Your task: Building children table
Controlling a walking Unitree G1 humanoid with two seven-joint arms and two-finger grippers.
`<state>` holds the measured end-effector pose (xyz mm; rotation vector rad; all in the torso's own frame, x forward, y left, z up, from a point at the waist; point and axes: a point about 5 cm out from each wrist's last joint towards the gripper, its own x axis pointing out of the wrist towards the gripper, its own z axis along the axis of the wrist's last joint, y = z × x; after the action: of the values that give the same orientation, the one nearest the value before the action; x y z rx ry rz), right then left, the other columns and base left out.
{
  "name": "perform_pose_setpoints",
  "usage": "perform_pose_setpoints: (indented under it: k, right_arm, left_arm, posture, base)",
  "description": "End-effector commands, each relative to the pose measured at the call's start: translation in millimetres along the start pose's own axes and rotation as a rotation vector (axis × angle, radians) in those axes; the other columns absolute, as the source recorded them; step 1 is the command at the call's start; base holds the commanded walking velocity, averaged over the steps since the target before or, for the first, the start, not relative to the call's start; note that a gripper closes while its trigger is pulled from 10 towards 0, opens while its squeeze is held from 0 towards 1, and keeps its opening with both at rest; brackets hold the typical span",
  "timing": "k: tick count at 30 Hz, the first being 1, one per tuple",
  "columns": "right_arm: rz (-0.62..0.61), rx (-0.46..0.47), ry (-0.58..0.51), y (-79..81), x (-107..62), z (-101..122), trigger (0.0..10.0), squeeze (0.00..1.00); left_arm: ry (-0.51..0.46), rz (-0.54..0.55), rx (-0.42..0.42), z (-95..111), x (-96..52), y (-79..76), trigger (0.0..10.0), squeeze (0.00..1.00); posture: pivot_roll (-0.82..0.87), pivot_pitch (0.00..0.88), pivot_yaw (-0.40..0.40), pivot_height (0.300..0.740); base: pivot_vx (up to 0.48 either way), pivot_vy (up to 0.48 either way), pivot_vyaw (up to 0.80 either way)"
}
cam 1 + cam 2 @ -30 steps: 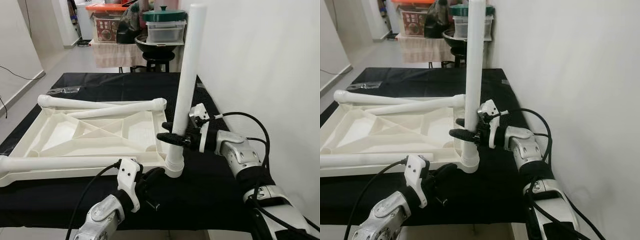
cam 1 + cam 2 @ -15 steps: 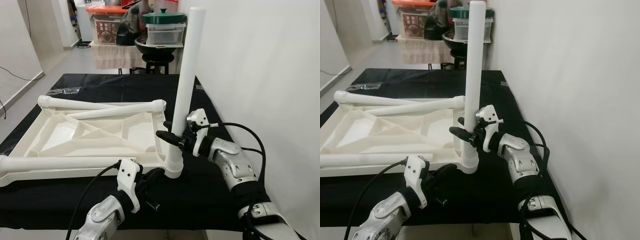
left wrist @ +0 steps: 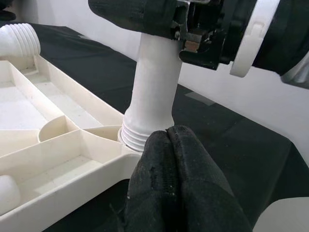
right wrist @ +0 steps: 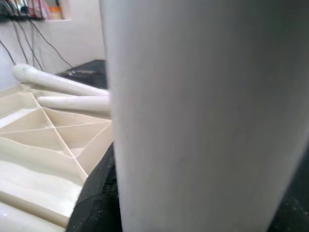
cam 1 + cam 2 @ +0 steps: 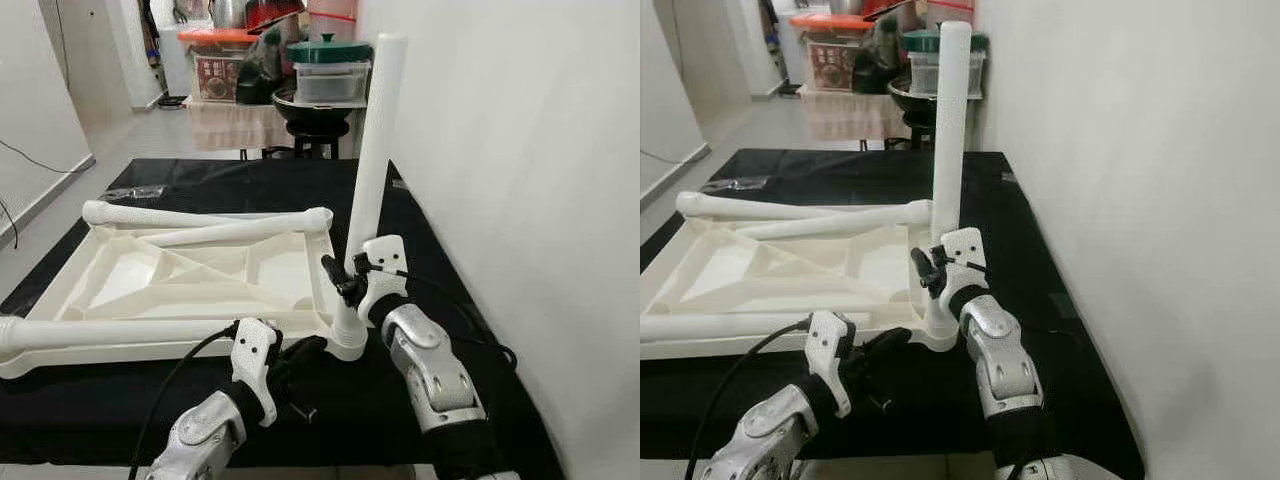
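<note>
In the left eye view, an upturned white plastic tabletop [image 5: 190, 285] with ribbed underside lies on a black-covered table [image 5: 420, 240], and one white table leg [image 5: 372, 160] stands upright in its near right corner socket. The right gripper [image 5: 345, 280] pinches that leg low on the shaft, its black fingers closed around it from the right, the silver forearm running toward the camera. The left gripper [image 5: 300, 355] hovers above the black cover just before the corner, at the leg's threaded base. Three more loose legs [image 5: 235, 228] lie across the tabletop, two at the far edge and one along the near edge. A white wall rises on the right; beyond the table stand stacked storage containers [image 5: 325, 75] with a green lid. The right eye view gives the same scene, with the right gripper's white wrist housing [image 5: 962, 262] against the leg. In the left wrist view, the left gripper's fingers [image 3: 176, 193] are pressed together, holding nothing, their tips just in front of the threaded collar [image 3: 135, 137] seated in the socket; the right gripper grips the shaft above. The right wrist view is close on the blurred white leg [image 4: 193, 116], with the tabletop's ribs [image 4: 48, 140] beyond.
</note>
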<state>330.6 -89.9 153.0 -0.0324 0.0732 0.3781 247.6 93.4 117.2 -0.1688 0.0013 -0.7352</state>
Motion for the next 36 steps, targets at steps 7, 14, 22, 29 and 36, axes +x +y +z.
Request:
perform_pose_setpoints:
  k: [7,14,22,29,36]
  right_arm:
    - [0.344,0.013,0.045,6.3,-3.3,-7.1,10.0,0.75]
    - [0.635,-0.086,-0.010,-3.0,-6.8,15.2,10.0,0.00]
    - [0.824,-0.127,0.036,-36.3,5.2,29.6,7.1,0.00]
    - [0.882,-0.099,0.049,-42.5,8.6,29.3,0.0,0.00]
    - [0.868,-0.098,0.057,-46.6,8.5,23.6,0.0,0.00]
  left_arm:
    - [0.008,-0.010,-0.011,-2.5,1.0,-2.2,10.0,0.00]
    - [0.008,-0.012,-0.014,-3.5,2.1,-3.0,10.0,0.00]
    - [0.008,-0.007,-0.011,-4.1,1.6,-3.4,10.0,0.00]
    - [0.009,-0.002,-0.005,-3.8,0.5,-3.2,10.0,0.00]
    - [0.008,-0.002,-0.006,-3.2,0.0,-3.3,10.0,0.00]
  posture:
    - [0.07,0.000,-0.058,0.740]
    - [0.07,0.000,-0.061,0.740]
    - [0.09,0.000,-0.075,0.740]
    - [0.10,0.000,-0.078,0.740]
    - [0.09,0.000,-0.075,0.740]
  base:
    - [0.000,0.000,0.00]
    - [0.000,0.000,0.00]
    - [0.000,0.000,0.00]
    - [0.000,0.000,0.00]
    - [0.000,0.000,0.00]
